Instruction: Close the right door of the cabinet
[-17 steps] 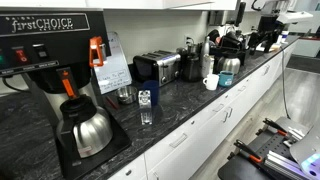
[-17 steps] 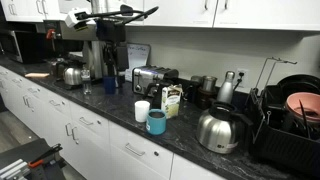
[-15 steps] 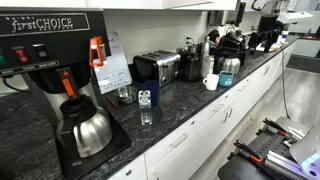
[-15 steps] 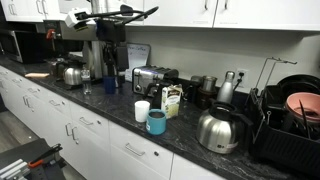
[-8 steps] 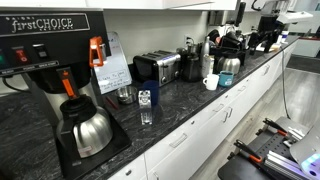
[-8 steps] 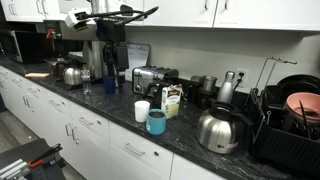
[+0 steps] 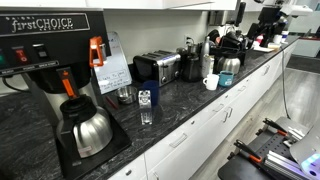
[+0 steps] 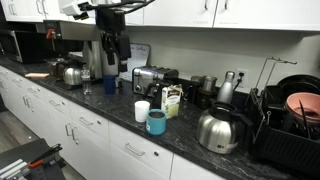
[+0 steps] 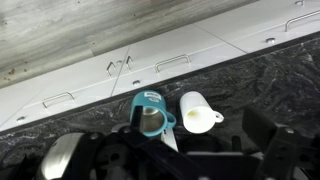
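Wrist view: you look down on a teal mug (image 9: 150,115) and a white cup (image 9: 197,110) standing just beside each other. White drawers (image 9: 190,55) with bar handles run above them in the picture. This view looks into the mug from above.
Claw: dark parts of the claw (image 9: 185,160) fill the bottom edge of the wrist view. You cannot tell whether it is released or clenched.
Arm: in an exterior view the arm (image 8: 108,18) sits high, in front of the white upper cabinetry and above the coffee machines.
Cabinet: upper cabinet doors (image 8: 190,12) line the top of that exterior view. You cannot tell which is the right door, or whether it stands ajar.
Containers: the mug's inside reads grey-dark, contents unclear. A steel carafe (image 7: 88,130) sits under the coffee maker (image 7: 45,45). The dish rack (image 8: 290,135) holds a pink bowl (image 8: 303,103) and dark pans.
Surface: the dark speckled stone surface (image 7: 185,100) carries a toaster (image 7: 157,67), a steel kettle (image 8: 218,130) near the rack, and a glass (image 7: 146,105).
Room: kitchenette, white cabinetry above and below.
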Controlling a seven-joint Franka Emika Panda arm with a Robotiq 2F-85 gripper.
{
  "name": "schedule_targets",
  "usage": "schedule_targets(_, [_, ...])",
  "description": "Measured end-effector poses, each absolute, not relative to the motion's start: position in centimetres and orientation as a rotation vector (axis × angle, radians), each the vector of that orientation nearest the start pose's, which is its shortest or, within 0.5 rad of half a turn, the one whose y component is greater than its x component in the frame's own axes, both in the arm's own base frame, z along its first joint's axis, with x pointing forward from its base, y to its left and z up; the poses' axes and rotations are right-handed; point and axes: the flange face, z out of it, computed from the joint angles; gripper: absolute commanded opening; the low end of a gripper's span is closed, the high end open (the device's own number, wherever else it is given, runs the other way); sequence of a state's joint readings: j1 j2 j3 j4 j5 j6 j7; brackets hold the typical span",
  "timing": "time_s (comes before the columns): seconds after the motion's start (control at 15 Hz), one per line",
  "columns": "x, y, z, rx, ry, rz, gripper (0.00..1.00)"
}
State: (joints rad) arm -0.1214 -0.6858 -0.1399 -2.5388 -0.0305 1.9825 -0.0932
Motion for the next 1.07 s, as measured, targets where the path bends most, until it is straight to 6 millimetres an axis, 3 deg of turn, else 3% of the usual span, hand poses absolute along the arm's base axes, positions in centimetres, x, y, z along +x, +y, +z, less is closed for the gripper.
schedule_targets(0.27, [32.6,-10.3,54.7,-2.925,0.031,-0.366,1.0])
schedule_targets(0.8, [32.2,-10.0,55.2,-2.871,-0.02,-0.374,1.0])
schedule_targets(1.07, [32.9,-7.9,58.1,-2.728,-0.026,-0.544,1.0])
